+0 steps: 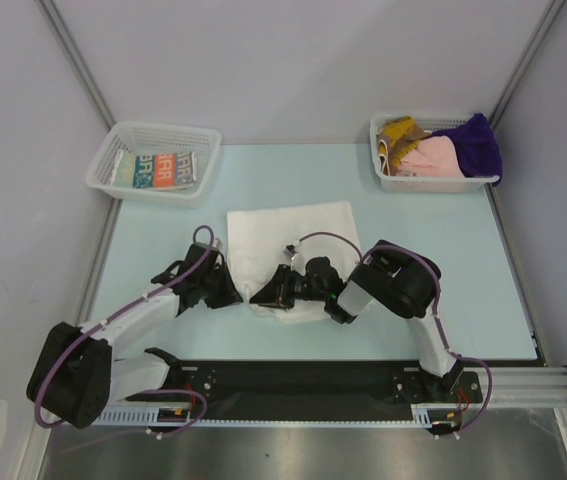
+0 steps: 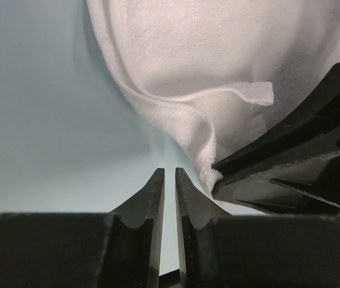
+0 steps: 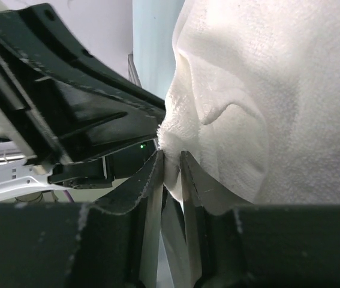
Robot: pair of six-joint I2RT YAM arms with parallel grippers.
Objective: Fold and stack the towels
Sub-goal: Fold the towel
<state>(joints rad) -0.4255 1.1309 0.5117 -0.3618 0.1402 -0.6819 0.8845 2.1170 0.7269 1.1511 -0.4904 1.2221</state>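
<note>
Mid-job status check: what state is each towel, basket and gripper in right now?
white towel: flat on the table, near edge bunched up
printed towel: folded, in the left basket
pink towel, purple towel, mustard towel: unfolded, heaped in the right basket
left gripper: jaws nearly shut, empty
right gripper: jaws pinching white towel's edge

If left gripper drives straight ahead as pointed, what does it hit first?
The left gripper would most likely meet the towel at its curled near edge, past a strip of bare table. Depth is unclear; it might graze the table first.
</note>
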